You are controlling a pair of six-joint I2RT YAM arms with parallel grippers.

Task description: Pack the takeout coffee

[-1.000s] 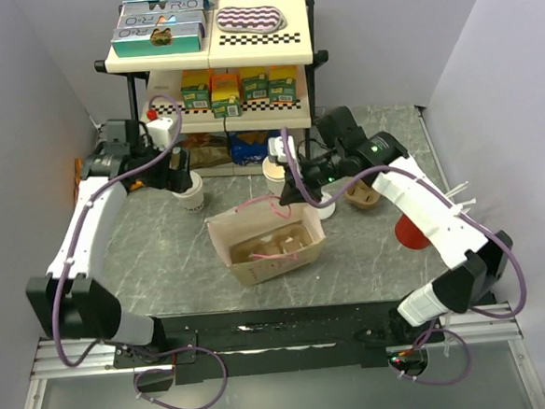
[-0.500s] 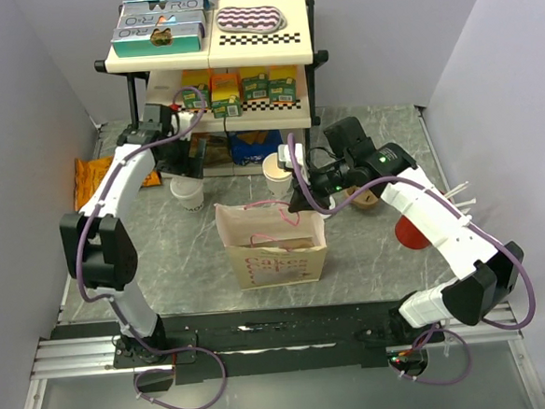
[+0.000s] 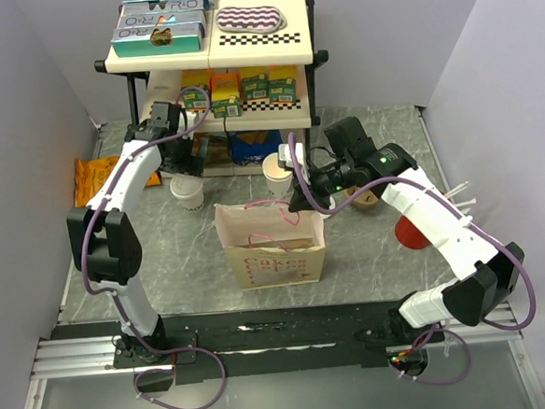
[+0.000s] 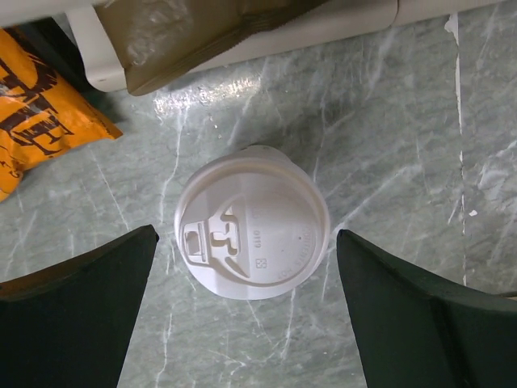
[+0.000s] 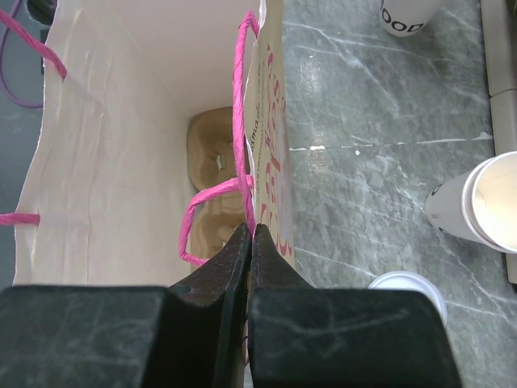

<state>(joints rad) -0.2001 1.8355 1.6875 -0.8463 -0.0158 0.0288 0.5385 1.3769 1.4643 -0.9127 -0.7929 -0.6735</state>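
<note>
**Left hand spread above the lidded coffee, right hand pinching the bag's rim**

My left gripper point(image 4: 246, 239) points down at a slant with its fingers spread wide. The takeout coffee point(image 4: 258, 214) stands on the marbled table point(image 4: 388, 121) directly beneath it, its white lid centred between my fingers and clear of both. An orange snack packet point(image 4: 40, 137) lies off to one side. My right gripper point(image 5: 250, 242) is pressed together on the top edge of the paper bag point(image 5: 121, 162), right by a pink handle point(image 5: 240, 121). The bag stands upright and open below me, with a brown cup carrier point(image 5: 212, 170) at its bottom.

Bright, even light, soft shadows, mild glare on the table point(image 4: 202, 93).
</note>
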